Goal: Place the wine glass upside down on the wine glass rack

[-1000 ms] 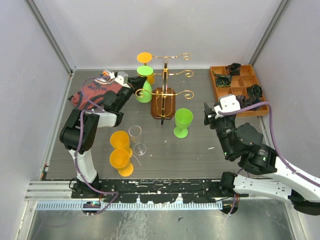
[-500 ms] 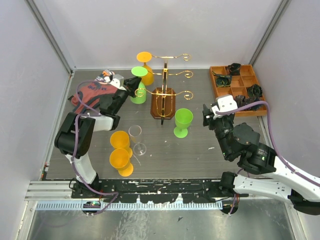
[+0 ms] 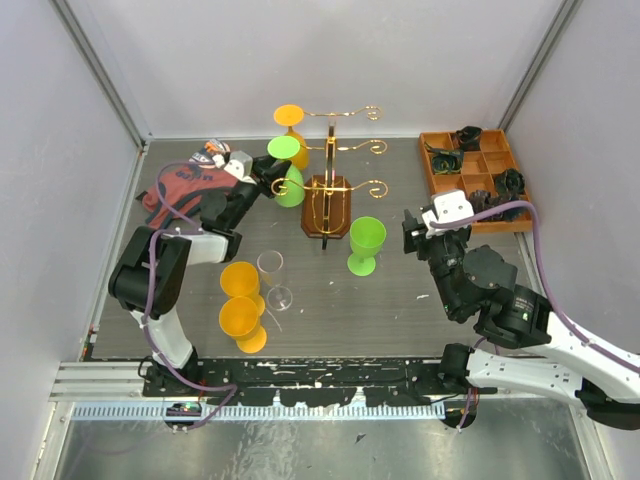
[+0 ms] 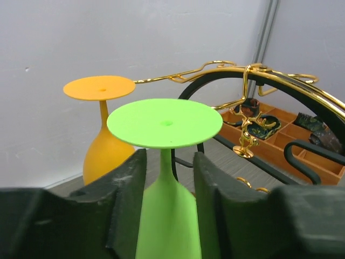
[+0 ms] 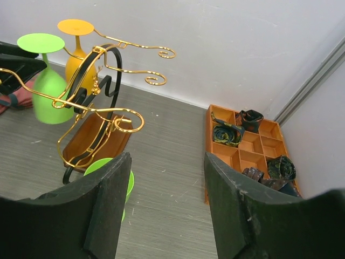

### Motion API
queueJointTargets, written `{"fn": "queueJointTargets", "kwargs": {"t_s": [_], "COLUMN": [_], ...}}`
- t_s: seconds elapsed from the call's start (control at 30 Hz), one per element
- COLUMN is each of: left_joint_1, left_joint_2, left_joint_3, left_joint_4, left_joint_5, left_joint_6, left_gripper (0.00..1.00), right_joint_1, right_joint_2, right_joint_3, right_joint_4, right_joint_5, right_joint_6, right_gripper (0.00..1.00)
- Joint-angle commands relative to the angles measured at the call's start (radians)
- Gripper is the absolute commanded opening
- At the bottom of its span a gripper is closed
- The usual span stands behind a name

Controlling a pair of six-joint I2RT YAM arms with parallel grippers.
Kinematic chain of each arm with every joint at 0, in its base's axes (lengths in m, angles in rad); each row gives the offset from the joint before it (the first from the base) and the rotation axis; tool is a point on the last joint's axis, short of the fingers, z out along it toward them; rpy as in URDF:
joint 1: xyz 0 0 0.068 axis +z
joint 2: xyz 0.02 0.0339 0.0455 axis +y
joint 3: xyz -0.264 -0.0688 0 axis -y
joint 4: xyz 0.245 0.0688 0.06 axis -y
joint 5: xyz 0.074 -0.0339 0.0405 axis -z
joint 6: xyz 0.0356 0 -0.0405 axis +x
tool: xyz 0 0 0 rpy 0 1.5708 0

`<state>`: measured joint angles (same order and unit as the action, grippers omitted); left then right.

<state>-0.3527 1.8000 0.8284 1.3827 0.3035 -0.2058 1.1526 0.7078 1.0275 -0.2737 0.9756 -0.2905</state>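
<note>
left gripper (image 4: 170, 162), jaws parted, straddles the inverted green wine glass (image 4: 164, 123) at the wine glass rack (image 4: 259, 75) — right gripper (image 5: 167, 172) gapes empty.

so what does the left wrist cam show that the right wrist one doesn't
Only left wrist: the left gripper open around the stem of the upside-down green glass, a gap on each side. Only right wrist: the upright green glass on the table, the wooden base of the rack, and the right gripper, open and empty. Both: the rack, that upside-down green glass, the upside-down orange glass, the tray.
</note>
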Motion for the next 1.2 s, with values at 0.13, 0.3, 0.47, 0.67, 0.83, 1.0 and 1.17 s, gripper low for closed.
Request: {"fn": "queueJointTargets", "kwargs": {"t_s": [0.13,0.3,0.47,0.67,0.83,1.0,1.17], "left_joint_1": [0.0,0.006,0.007,0.006,0.006,0.006,0.006], "left_joint_2": [-0.075,-0.182,-0.331,-0.496,-0.633,-0.726,-0.786], "left_joint_3": [-0.068,-0.122,-0.148,-0.026,0.097,0.212,0.259], "left_joint_4": [0.039,-0.037,-0.259,-0.724,-1.072,-1.323,-1.451], "left_joint_5": [-0.089,-0.173,-0.297,-0.442,-0.494,-0.507,-0.493], "left_joint_6": [0.072,0.097,0.138,0.179,0.179,0.143,0.105], "left_gripper": [0.61,0.66,0.71,0.72,0.72,0.72,0.72], "right_joint_1": [0.002,0.003,0.002,0.003,0.003,0.002,0.002], "right_joint_2": [0.007,0.019,0.052,0.103,0.136,0.147,0.145], "right_joint_3": [0.05,0.072,0.117,0.123,0.087,0.033,-0.029], "right_joint_4": [-0.004,-0.046,-0.142,-0.287,-0.36,-0.377,-0.376], "right_joint_5": [0.02,0.026,-0.004,-0.035,-0.081,-0.074,-0.016], "right_joint_6": [0.045,0.084,0.171,0.359,0.514,0.65,0.765], "right_gripper": [0.63,0.64,0.65,0.66,0.66,0.68,0.73]}}
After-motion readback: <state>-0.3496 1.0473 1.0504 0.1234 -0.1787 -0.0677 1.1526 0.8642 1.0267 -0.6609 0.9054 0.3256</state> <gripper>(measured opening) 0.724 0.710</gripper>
